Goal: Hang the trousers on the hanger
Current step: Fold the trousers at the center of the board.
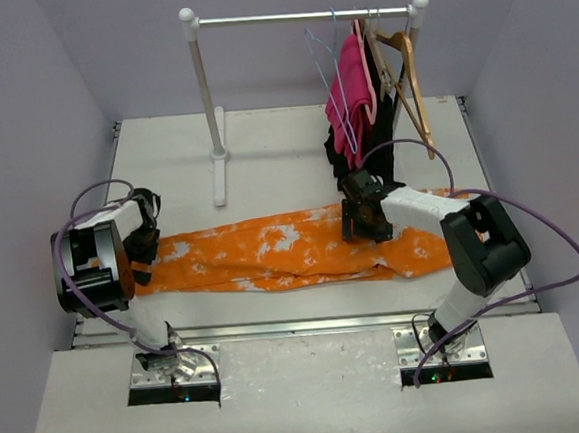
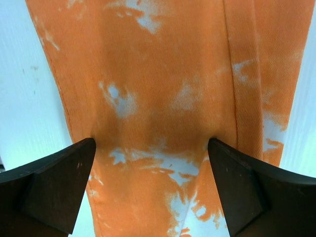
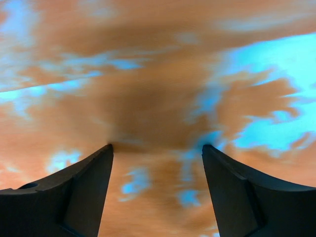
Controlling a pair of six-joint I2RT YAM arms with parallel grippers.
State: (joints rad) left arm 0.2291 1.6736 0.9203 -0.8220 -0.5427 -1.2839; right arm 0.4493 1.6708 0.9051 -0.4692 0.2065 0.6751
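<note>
While the trousers [image 1: 282, 247] lie flat on the tabletop [image 1: 285, 157], long axis left-right, my left end effector [image 2: 150, 148] and right end effector [image 3: 158, 148] hover spread above them; the right sits nearer the hanger [image 1: 330, 83], upper right.

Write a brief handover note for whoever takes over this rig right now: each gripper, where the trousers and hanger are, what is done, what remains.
Left gripper: open, low over the trousers near their left end.
Right gripper: open, low over the trousers toward their right end; nothing held.
Trousers: lying flat across the table.
Hanger: on the rail, bare.
Done: nothing hung yet.
Left: grasp the trousers and drape them on the hanger.
</note>
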